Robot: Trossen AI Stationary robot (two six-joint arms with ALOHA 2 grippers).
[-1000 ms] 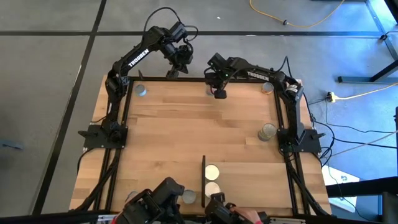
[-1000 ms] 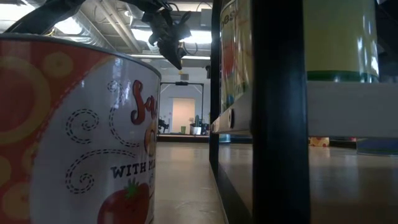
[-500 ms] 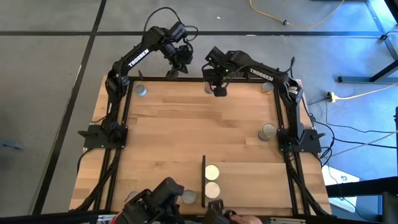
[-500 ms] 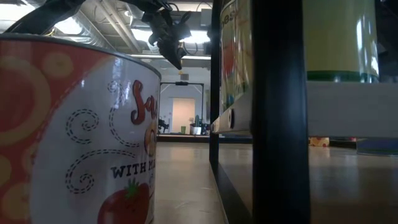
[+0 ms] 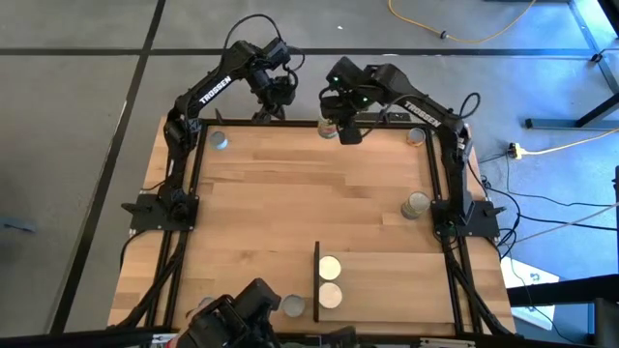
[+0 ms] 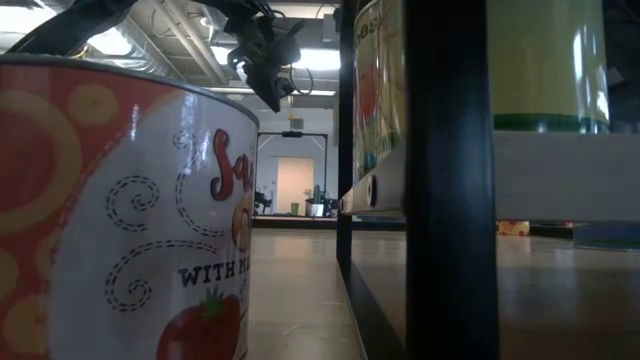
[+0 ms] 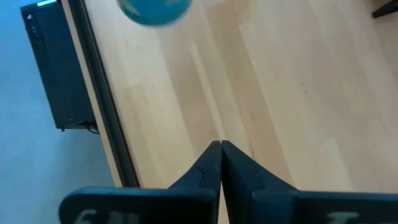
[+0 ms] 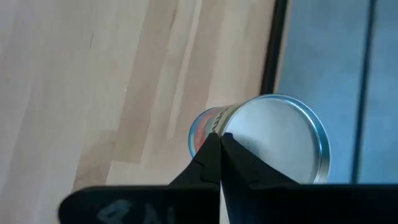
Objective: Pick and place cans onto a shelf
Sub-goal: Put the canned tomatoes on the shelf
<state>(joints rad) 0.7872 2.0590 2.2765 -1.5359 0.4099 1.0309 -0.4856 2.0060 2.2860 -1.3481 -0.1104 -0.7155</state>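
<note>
Cans [image 5: 329, 267] sitting two on shelf [image 5: 387, 282], beside black upright edge; others scattered: far left corner [image 5: 221, 141], right edge [image 5: 416, 204], near edge [image 5: 294, 306]. Right tool [image 5: 349, 133] pulling back toward far tabletop [image 5: 290, 203] edge, fingers closed, lifting grey-topped can [image 8: 273, 140]. Needing reopening to release can. Left tool [image 5: 274, 97] parking beyond far edge, closed, empty. Nothing blocking.
</note>
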